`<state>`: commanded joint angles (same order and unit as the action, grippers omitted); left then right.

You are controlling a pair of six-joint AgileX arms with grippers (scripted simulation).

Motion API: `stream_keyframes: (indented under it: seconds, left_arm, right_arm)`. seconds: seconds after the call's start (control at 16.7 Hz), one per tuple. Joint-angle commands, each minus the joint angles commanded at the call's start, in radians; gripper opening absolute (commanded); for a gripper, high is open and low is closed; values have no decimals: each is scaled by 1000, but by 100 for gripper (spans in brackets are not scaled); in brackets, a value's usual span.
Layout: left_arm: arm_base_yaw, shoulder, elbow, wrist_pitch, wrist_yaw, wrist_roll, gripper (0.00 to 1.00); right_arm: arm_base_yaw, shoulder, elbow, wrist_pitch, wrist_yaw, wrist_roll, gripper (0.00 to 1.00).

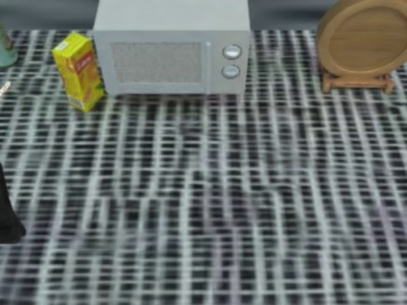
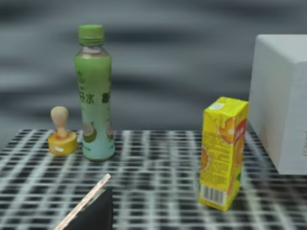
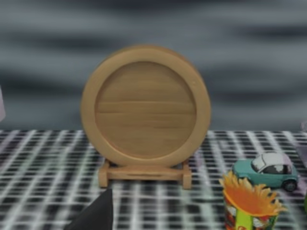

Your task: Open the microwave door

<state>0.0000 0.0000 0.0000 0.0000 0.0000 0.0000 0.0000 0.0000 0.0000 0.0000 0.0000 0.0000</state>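
Observation:
The light-grey microwave (image 1: 172,19) stands at the back of the table, left of centre. Its door (image 1: 156,62), with the speckled mesh window, lies flat and shut against the front. To the door's right is the narrow panel with two silver knobs (image 1: 232,52). In the left wrist view one white side of the microwave (image 2: 280,105) shows. My left arm (image 1: 7,216) is at the table's left edge, far from the door. One dark finger (image 2: 91,208) of it shows, holding nothing. My right arm is outside the top view; one of its fingers (image 3: 98,213) shows, also empty.
A yellow juice carton (image 1: 79,71) stands just left of the microwave. A green bottle (image 2: 94,96) and a small wooden stamp (image 2: 61,136) are at the far left. A round wooden board (image 1: 362,38) stands back right, with a toy car (image 3: 266,171) and a fries cup (image 3: 249,203) nearby.

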Motion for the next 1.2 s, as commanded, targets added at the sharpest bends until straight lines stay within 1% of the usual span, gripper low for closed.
stream_keyframes:
  seconds: [0.18,0.3,0.54,0.84,1.2]
  left_arm:
    - [-3,7,9,-4,0,-2,100]
    - [-17,47,55,-25,-2,-12,100]
    - [-74,230,254,-126,-17,-56,100]
    - [-177,610,641,-338,-62,-144,100]
    - [-323,1177,1213,-655,-136,-274,100]
  right_arm:
    - [0,0,0,0,0,0,100]
    - [0,0,0,0,0,0,100]
    - [0,0,0,0,0,0,100]
    - [0,0,0,0,0,0,100]
    - [0,0,0,0,0,0,100]
